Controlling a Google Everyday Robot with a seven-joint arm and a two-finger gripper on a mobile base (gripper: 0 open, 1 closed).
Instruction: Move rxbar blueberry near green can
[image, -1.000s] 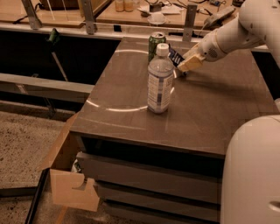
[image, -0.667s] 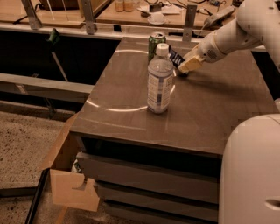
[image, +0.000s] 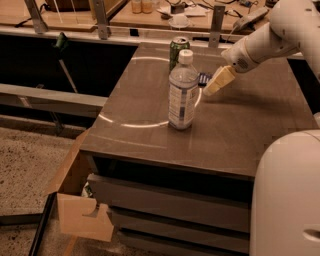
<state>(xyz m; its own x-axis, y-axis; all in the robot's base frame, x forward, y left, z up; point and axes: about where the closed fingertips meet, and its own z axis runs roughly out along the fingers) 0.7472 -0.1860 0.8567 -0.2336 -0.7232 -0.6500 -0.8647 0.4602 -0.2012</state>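
The rxbar blueberry (image: 204, 78) is a small dark navy wrapper lying on the brown table (image: 240, 125), just right of the green can (image: 178, 49) and behind the clear water bottle (image: 182, 91). Only part of the bar shows past the bottle. My gripper (image: 216, 83), beige-tipped on a white arm, reaches in from the upper right and sits right against the bar's right end. I cannot tell whether it holds the bar. The green can stands upright at the table's far edge.
The water bottle with a white cap stands mid-table in front of the can and bar. A white robot body (image: 287, 195) fills the lower right. An open cardboard box (image: 75, 200) lies on the floor at the left. Cluttered benches stand behind the table.
The bar has come down a little onto the table surface and toward the front. The can and bottle have not moved.
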